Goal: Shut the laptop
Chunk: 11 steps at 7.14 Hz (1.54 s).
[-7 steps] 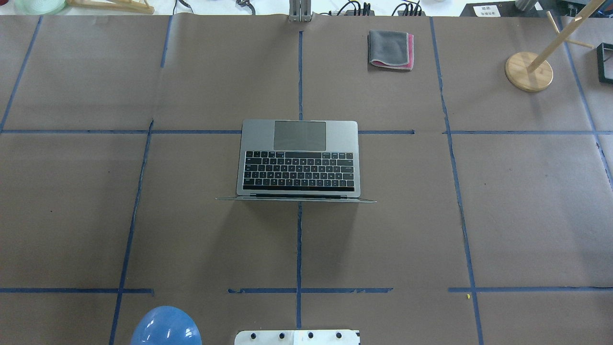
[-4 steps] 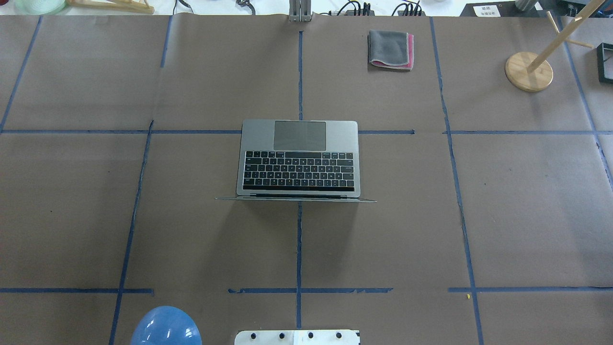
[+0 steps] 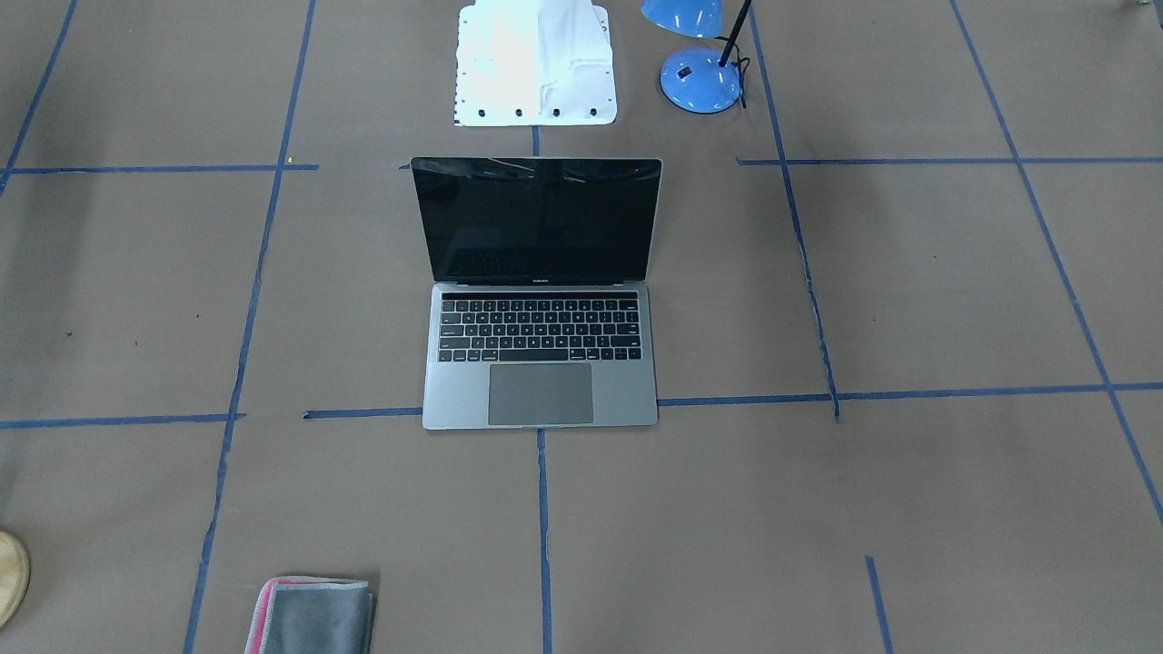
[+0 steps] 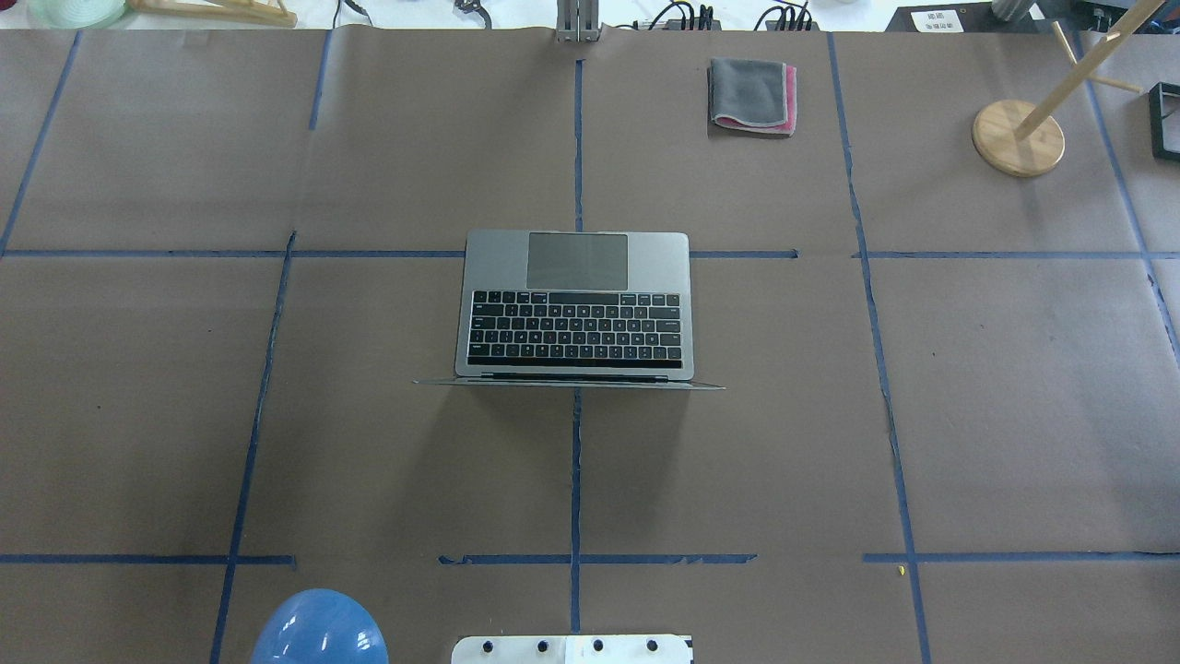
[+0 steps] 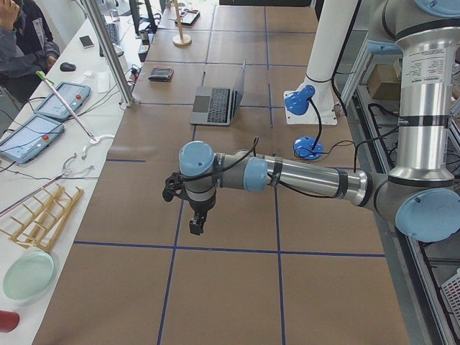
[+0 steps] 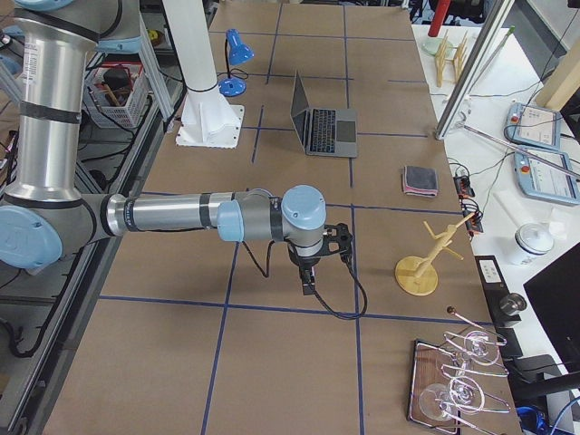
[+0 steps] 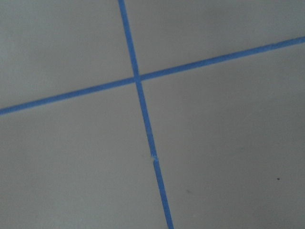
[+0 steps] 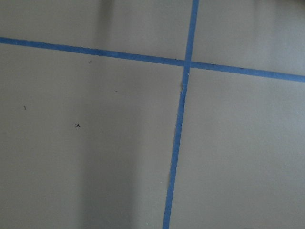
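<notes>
The space-grey laptop stands open in the middle of the table, its black screen upright and facing away from the robot, trackpad on the far side. It also shows in the side views. My left gripper hangs over the table far from the laptop, towards the table's left end. My right gripper hangs over the table's right end, also far from it. Neither shows in the overhead or front view, so I cannot tell if they are open or shut. The wrist views show only brown paper and blue tape.
A folded grey cloth with a pink edge lies at the far side. A wooden stand is at the far right. A blue lamp stands beside the white robot base.
</notes>
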Tool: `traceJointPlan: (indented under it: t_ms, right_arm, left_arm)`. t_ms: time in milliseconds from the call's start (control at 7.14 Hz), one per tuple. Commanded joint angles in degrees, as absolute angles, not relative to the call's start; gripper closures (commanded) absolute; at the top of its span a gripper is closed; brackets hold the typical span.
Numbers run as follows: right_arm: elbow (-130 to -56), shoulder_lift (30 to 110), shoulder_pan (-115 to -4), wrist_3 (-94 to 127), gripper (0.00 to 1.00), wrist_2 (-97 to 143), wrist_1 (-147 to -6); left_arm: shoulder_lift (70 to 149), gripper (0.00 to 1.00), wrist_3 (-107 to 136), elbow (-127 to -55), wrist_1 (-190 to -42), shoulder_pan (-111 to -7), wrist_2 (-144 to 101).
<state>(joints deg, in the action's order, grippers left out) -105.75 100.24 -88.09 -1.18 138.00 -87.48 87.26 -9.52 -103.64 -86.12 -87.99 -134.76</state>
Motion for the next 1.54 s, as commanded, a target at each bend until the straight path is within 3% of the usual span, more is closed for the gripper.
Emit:
traceJointPlan:
  t_ms: [0, 280, 840, 1400]
  right_arm:
    - [-106.0, 100.7, -80.6, 16.7, 0.0, 141.5, -72.7]
    - [-105.8, 102.3, -69.4, 41.8, 0.0, 140.8, -50.5]
    - [-106.1, 104.2, -52.1, 66.0, 0.0, 133.1, -25.7]
    - [-113.3, 104.2, -20.4, 81.7, 0.0, 97.9, -20.3]
  left_arm:
    - [88.2, 0.0, -8.3, -104.3, -88.2, -85.1, -135.3]
    - [87.5, 0.0, 3.5, -104.2, -98.8, -78.2, -138.3]
    - [86.1, 0.0, 39.3, -104.5, -129.2, -57.7, -138.3]
    - [89.0, 0.0, 64.7, -104.8, -147.4, -40.6, -132.5]
